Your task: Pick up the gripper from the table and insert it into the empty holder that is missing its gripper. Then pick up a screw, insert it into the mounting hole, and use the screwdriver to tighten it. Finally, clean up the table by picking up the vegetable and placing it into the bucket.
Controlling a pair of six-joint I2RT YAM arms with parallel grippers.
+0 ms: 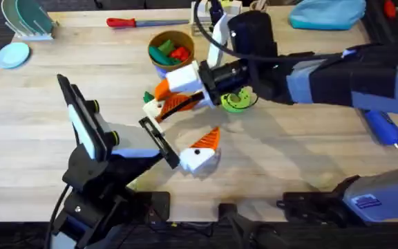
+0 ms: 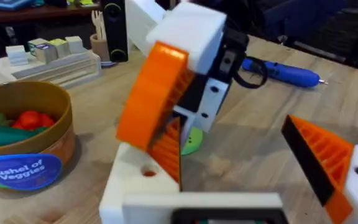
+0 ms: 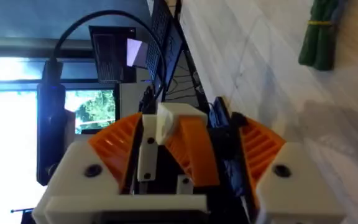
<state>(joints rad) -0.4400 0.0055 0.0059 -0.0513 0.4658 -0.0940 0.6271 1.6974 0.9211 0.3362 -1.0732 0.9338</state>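
Observation:
My right gripper is open around the gripper, a small orange ribbed wedge. The wedge sits in the white holder, beside the mounting hole. The holder stands where one finger of my open left gripper would be; the other finger carries an orange pad. The blue screwdriver lies at the right. A dark green vegetable lies on the table near the bucket. The screw is out of view.
A green disc with holes lies under the right wrist. A red-handled tool lies at the back edge, with a blue cloth at the back right. The bucket holds green and red toys.

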